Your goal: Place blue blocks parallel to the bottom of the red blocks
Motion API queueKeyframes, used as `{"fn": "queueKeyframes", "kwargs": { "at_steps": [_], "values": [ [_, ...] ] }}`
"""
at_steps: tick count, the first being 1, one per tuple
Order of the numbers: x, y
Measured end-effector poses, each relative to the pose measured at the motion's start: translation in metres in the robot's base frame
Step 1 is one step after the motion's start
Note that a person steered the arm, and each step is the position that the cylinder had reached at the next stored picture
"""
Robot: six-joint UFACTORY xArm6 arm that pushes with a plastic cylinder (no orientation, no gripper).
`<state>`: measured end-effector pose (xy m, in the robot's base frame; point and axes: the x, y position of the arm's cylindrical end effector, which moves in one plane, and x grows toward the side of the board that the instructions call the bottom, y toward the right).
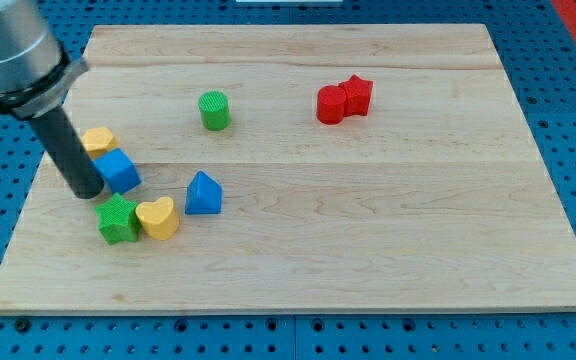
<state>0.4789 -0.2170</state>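
Two red blocks touch each other at the view's upper right: a red cylinder (331, 104) and a red star (356, 94). A blue cube (119, 171) lies at the left, and a blue triangular block (204, 193) lies right of it near the middle left. My tip (87, 190) rests on the board just left of the blue cube, touching or nearly touching its left side.
A yellow block (98, 140) sits just above the blue cube, partly behind the rod. A green star (117, 219) and a yellow heart (158, 217) touch each other below the cube. A green cylinder (214, 110) stands at the upper middle. The wooden board (388, 240) lies on a blue pegboard.
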Motion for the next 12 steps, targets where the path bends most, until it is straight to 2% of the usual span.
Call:
{"fn": "queueKeyframes", "kwargs": {
  "at_steps": [1, 2, 4, 5, 6, 7, 9, 10, 11, 12],
  "values": [
    [-0.009, -0.037],
    [-0.021, 0.004],
    [-0.009, 0.096],
    [-0.003, 0.089],
    [0.008, 0.053],
    [0.015, 0.083],
    [0.015, 0.227],
    [0.013, 0.205],
    [-0.046, 0.200],
    [-0.070, 0.136]
  ]
}}
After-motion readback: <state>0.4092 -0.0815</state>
